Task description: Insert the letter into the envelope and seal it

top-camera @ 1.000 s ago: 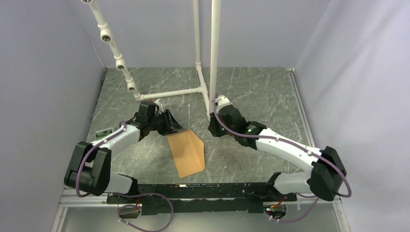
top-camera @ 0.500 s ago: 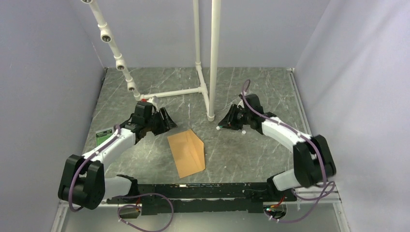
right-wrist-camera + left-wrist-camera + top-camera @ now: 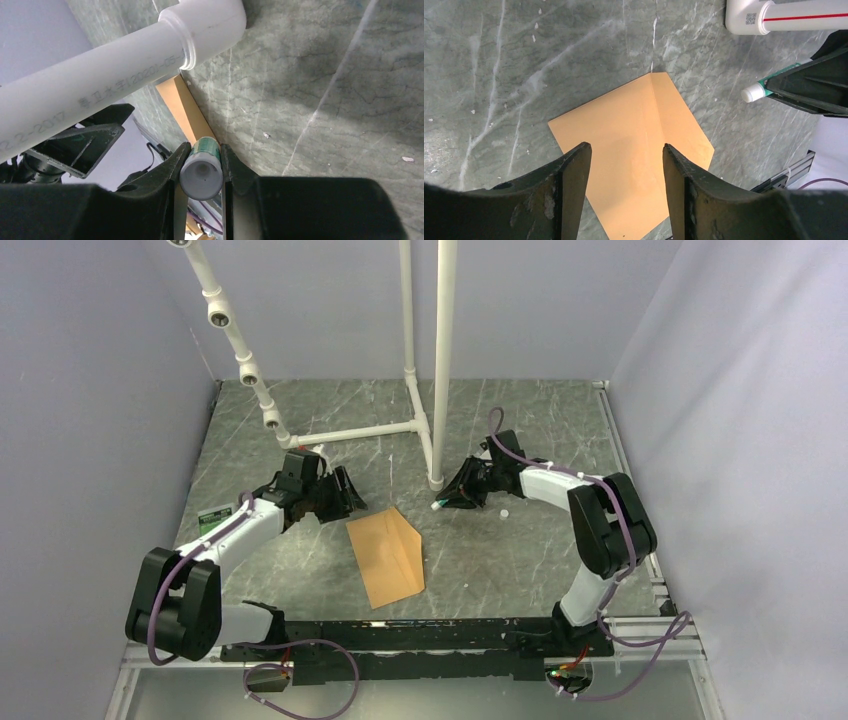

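The orange-brown envelope (image 3: 388,558) lies flat on the marble table, its creased flap along the right side. In the left wrist view the envelope (image 3: 634,150) fills the space under my left gripper (image 3: 624,147), which is open and empty. From above, the left gripper (image 3: 343,494) hovers at the envelope's upper left corner. My right gripper (image 3: 450,496) is shut on a green and white glue stick (image 3: 201,172), whose white tip (image 3: 436,506) points left, just right of the envelope. An edge of the envelope (image 3: 187,112) shows past the stick. The letter is out of view.
A white PVC pipe frame stands at the back, with an upright post foot (image 3: 436,480) right beside the right gripper and a pipe (image 3: 125,75) close above it. A small green label (image 3: 213,518) lies at the left. Grey walls close in on both sides.
The left jaws have opened wider at the envelope's corner. The right arm has drawn its elbow in and lowered its gripper, keeping the glue stick near the post foot. The envelope has not moved.
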